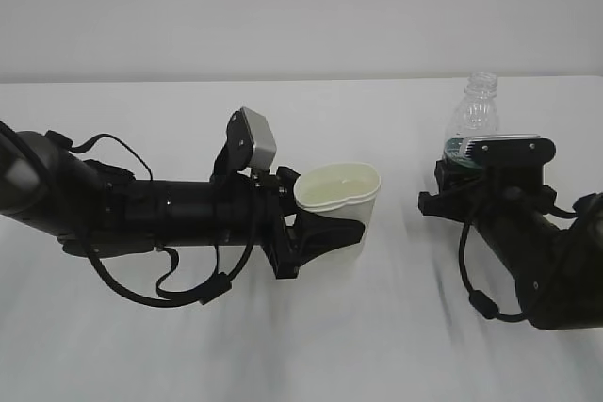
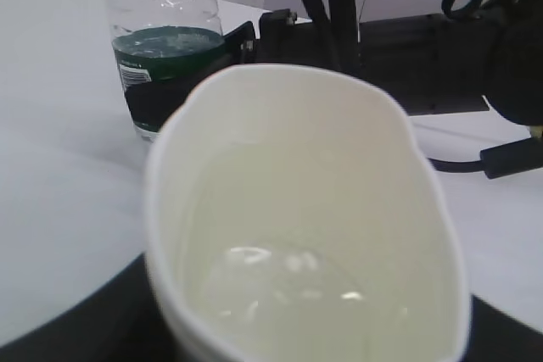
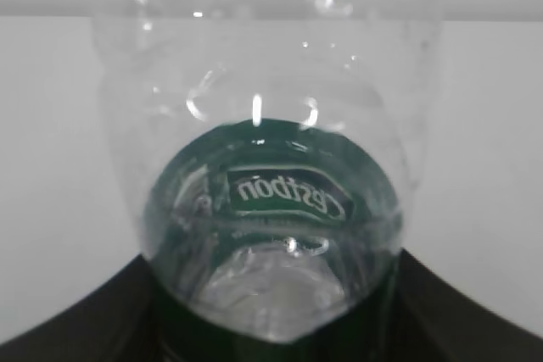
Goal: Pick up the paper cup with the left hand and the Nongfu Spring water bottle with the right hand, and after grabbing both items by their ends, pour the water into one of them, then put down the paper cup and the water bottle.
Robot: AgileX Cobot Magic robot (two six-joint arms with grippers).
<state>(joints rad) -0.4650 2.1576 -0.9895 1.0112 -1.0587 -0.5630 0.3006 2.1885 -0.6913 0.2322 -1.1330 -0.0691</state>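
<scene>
- I have the small white paper cup (image 1: 339, 197) with the rolled rim at mid-frame in the exterior view, upright, clamped between the black jaws of the left hand (image 1: 316, 233) around the middle of its wall.
- The cup's rim is squashed into an oval, which my left wrist view confirms (image 2: 314, 209); I judge it soft and easily crushed, so I would not tighten this hold at all.
- Clear water (image 2: 280, 294) lies in the cup's bottom, glinting; I reckon the pour is already done and only the setting-down remains.
- With liquid inside, the cup will be bottom-heavy but floppy; I should keep it level and lower it gently onto the white table (image 1: 283, 345).
- The small clear ribbed plastic bottle (image 1: 474, 120) with the dark green label band stands upright at the upper right of the exterior view, capless, gripped around its label band by the right hand (image 1: 490, 171).
- My right wrist view looks up along the bottle (image 3: 271, 209); it appears nearly empty, so I expect it to be light, springy and slippery, liable to tip once released.
</scene>
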